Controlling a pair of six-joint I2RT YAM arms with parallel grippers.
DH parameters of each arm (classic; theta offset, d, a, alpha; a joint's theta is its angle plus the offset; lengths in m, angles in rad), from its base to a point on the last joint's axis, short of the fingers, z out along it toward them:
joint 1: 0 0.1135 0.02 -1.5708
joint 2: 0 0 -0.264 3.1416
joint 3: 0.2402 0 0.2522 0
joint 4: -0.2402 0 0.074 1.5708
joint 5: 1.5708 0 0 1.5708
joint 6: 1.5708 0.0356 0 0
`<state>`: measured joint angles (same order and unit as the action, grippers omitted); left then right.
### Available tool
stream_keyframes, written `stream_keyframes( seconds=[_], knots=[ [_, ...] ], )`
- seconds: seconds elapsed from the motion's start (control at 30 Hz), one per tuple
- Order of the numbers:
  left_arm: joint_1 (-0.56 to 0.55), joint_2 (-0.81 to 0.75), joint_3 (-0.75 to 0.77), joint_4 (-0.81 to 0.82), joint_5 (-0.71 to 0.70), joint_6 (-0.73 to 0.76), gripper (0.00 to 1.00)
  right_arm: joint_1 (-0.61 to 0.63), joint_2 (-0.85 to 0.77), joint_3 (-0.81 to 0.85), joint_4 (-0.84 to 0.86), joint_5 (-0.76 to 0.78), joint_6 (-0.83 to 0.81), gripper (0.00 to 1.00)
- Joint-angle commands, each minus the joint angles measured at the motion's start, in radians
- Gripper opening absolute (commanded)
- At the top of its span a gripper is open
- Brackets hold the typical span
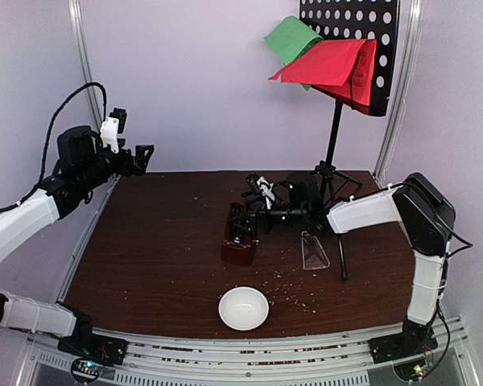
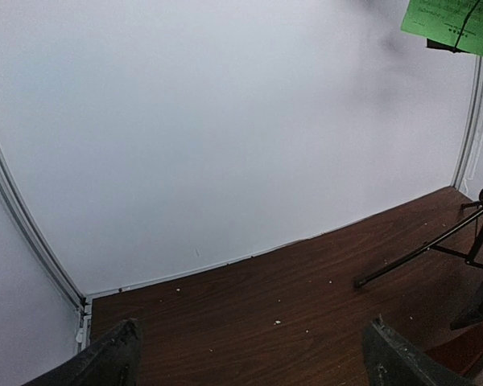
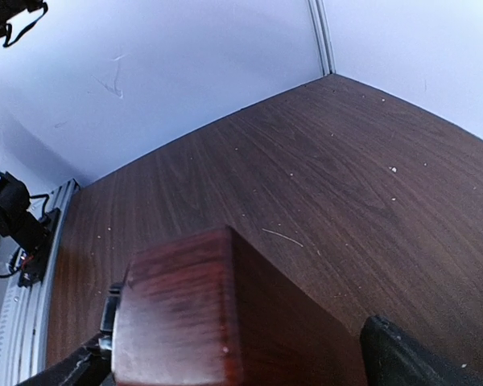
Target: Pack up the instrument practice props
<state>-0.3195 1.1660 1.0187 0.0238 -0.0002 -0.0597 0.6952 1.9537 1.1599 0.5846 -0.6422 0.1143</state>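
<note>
Straddling the metronome (image 1: 240, 251), the right gripper (image 1: 241, 225) had its fingers (image 3: 410, 358) spread wide, one on each side of the red-brown wooden body. The finger at frame right in the wrist view stood clear of the wood w/ bare tabletop btwn. The other sat low at the frame corner, just beside the body; contact couldn't be told. So the claw was apart, not clamped.

The metronome stood upright near the middle of the table (image 1: 145, 257). The clear plastic cover (image 1: 314, 251) lay on the table to the R of it, apart from it, near a front leg of the music stand (image 1: 332, 137). The stand stood at the back R corner, tripod legs on the table, black perforated desk (image 1: 370, 32) up top. The green sheet (image 1: 292, 39) & red sheet (image 1: 330, 63) both rested on that desk, green behind and to the L, red overlapping in front, both sticking out past the desk's L edge.

The left gripper (image 1: 143, 154) hung in the air over the back L edge of the table, well apart from every prop. Its fingers (image 2: 105, 362) were wide apart w/ nothing btwn them.

A white bowl (image 1: 243, 308) sat near the front edge, in front of the metronome, apart from it. Pale specks (image 3: 393, 170) dotted the tabletop.
</note>
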Motion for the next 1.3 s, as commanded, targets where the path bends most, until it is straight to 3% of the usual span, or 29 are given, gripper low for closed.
stream_keyframes(
  seconds=[0.0,0.27,0.57,0.8,1.0,1.13,1.27],
  knots=[
    [0.005,0.001,-0.012,0.05,-0.003,0.014,0.98,-0.005,-0.03,-0.009,0.052,-0.049,0.03,1.0],
    [0.005,-0.017,-0.009,0.046,-0.004,0.018,0.98,-0.025,-0.176,-0.11,0.048,0.017,0.009,1.0],
    [0.001,0.0,-0.02,0.059,0.022,0.043,0.98,-0.103,-0.535,-0.425,0.057,0.143,-0.008,1.0],
    [-0.152,0.063,0.036,-0.029,0.029,0.078,0.97,-0.254,-0.906,-0.648,-0.055,0.368,0.043,1.0],
    [-0.376,0.127,-0.024,-0.02,0.042,-0.002,0.96,-0.426,-1.049,-0.764,-0.112,0.615,0.113,1.0],
    [-0.425,0.153,-0.118,0.089,0.128,-0.097,0.95,-0.527,-1.091,-0.854,-0.003,0.614,0.201,1.0],
    [-0.463,0.176,-0.189,0.202,0.166,-0.136,0.98,-0.544,-1.104,-0.899,0.05,0.596,0.222,1.0]
  ],
)
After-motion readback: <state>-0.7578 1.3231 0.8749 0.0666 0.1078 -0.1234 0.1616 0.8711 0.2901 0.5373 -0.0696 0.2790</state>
